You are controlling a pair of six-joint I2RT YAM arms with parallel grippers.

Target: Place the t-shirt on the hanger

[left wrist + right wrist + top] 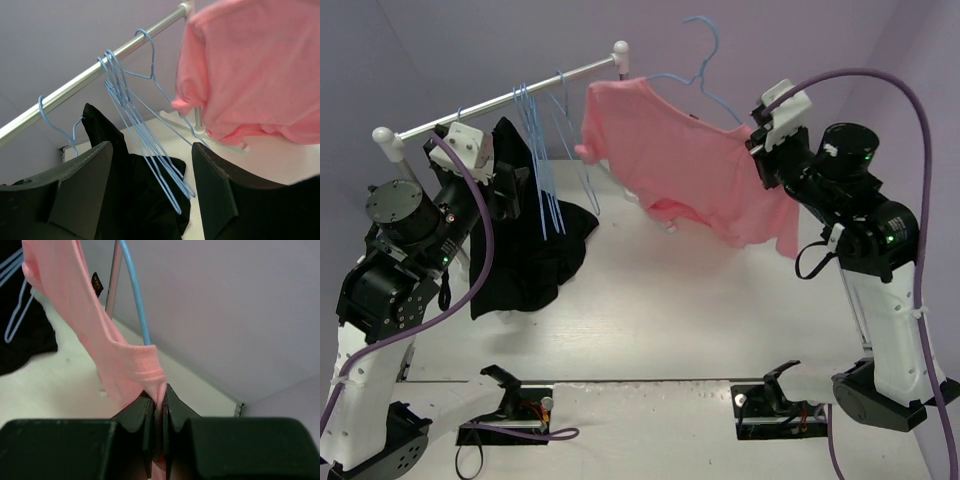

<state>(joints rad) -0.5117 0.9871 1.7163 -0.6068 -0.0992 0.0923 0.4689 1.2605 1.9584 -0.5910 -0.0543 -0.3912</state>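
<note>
The salmon-pink t-shirt (690,170) hangs in the air to the right of the rail's end, draped over a light-blue wire hanger (705,60) whose hook sticks up free above the collar. My right gripper (760,150) is shut on the shirt's right shoulder edge; in the right wrist view the jaws (158,392) pinch pink cloth (125,355), with the blue wire (135,290) coming out just above. My left gripper (151,147) is open and empty, near the black garment, left of the shirt (250,65).
A metal rail (500,97) on white posts carries several spare blue hangers (545,170) and a black garment (525,250) that trails onto the white table. Two small black stands (515,405) (775,400) sit at the near edge. Purple walls close in behind.
</note>
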